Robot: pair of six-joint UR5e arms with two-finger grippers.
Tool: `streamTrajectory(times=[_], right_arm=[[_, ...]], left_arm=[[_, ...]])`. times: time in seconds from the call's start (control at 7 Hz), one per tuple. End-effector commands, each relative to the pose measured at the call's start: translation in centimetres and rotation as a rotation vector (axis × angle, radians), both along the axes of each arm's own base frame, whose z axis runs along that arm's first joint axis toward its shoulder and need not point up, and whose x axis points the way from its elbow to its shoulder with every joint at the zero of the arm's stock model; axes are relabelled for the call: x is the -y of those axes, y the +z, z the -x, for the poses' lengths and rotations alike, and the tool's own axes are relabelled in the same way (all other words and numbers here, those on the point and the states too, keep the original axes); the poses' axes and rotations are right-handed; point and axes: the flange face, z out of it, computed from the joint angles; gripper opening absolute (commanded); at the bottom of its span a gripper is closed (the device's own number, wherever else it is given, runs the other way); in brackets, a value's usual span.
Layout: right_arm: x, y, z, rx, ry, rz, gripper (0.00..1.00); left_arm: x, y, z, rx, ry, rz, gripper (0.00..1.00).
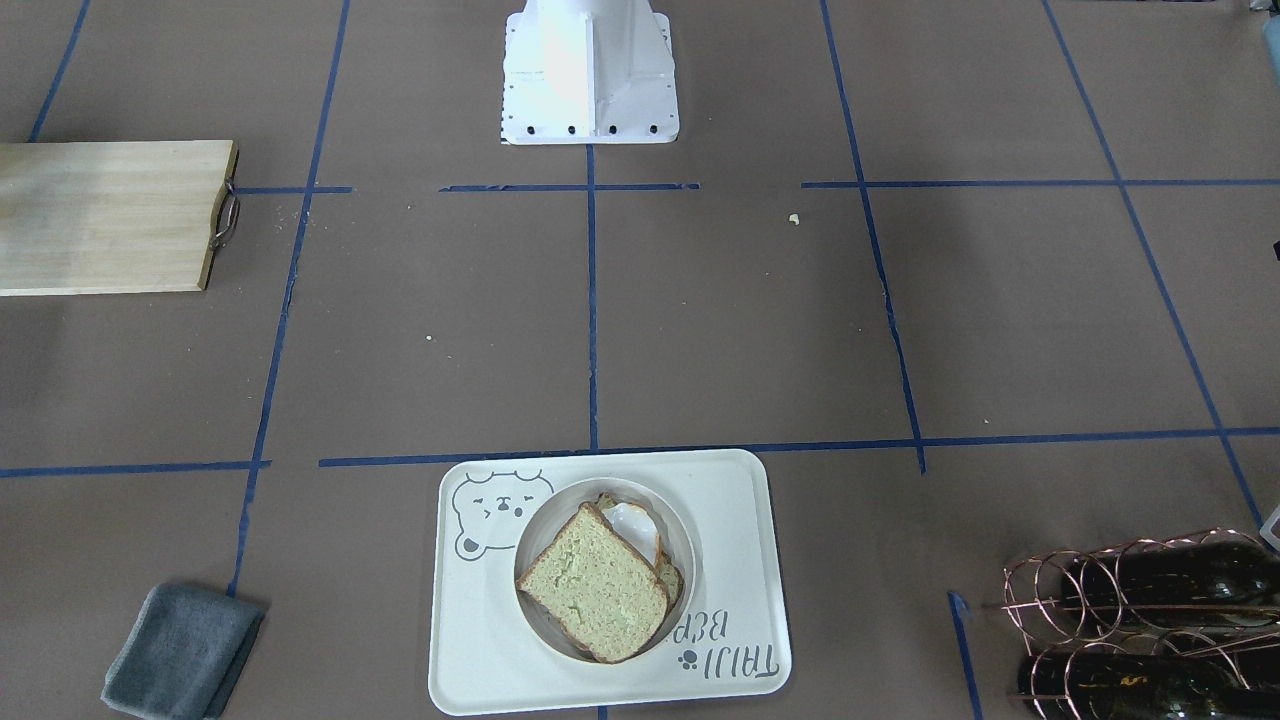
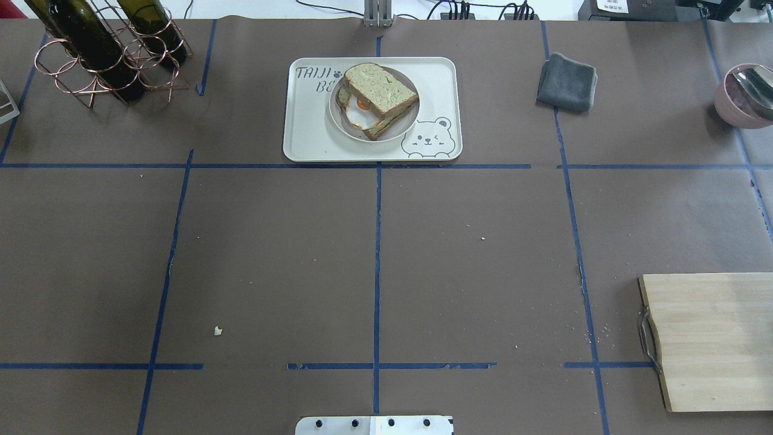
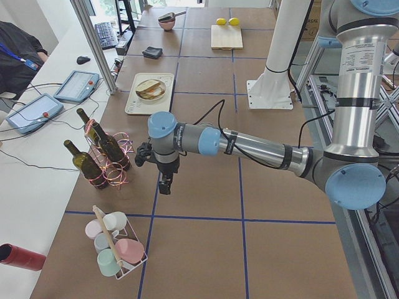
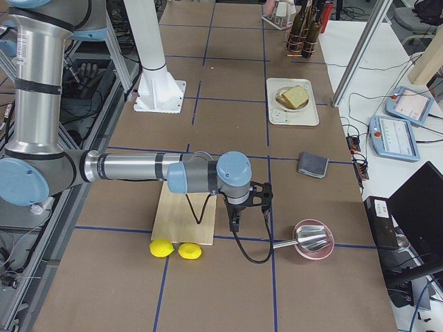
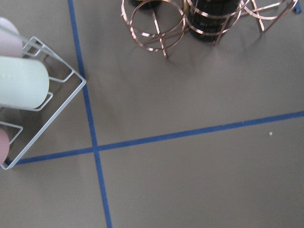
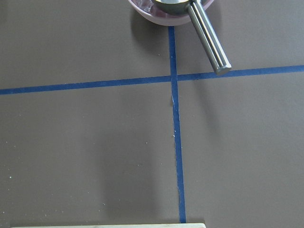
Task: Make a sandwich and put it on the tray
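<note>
Though partly under the plate (image 2: 404,125) — "TAIJI BE" lettering (image 2: 315,74) on the tray (image 2: 302,136).

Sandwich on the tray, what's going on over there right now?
Nothing is handling it. The sandwich sits assembled on a small round plate on the tray, egg peeking out of its side. Both arms are off to the sides: the left gripper hangs over the table beside the wine rack, the right gripper near the wooden board and pink bowl. Both grippers are open.
</note>
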Motion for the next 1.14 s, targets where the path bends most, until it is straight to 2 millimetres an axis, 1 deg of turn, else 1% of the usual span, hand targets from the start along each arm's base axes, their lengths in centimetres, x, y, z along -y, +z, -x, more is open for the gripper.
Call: streamTrajectory(times=[0.0, 0.14, 0.29, 0.43, 1.0], right_arm=[[0.0, 0.0, 0.0, 0.001, 0.0, 0.0, 1.0], [0.0, 0.0, 0.0, 0.001, 0.001, 0.001, 1.0], [0.0, 0.0, 0.0, 0.001, 0.001, 0.001, 1.0], [0.0, 0.0, 0.0, 0.001, 0.001, 0.001, 1.0], [0.0, 0.1, 0.0, 0.001, 0.001, 0.003, 1.0]], left_arm=[[-0.9, 4.5, 3.3, 0.001, -0.032, 0.024, 1.0], [-1.1, 4.6, 3.8, -0.019, -0.044, 0.039, 1.0], [-2.0, 5.1, 3.6, -0.058, -0.045, 0.057, 1.0], [-2.4, 5.5, 3.5, -0.064, -0.046, 0.066, 1.0], [-2.3, 5.3, 3.5, -0.063, -0.052, 0.067, 1.0]])
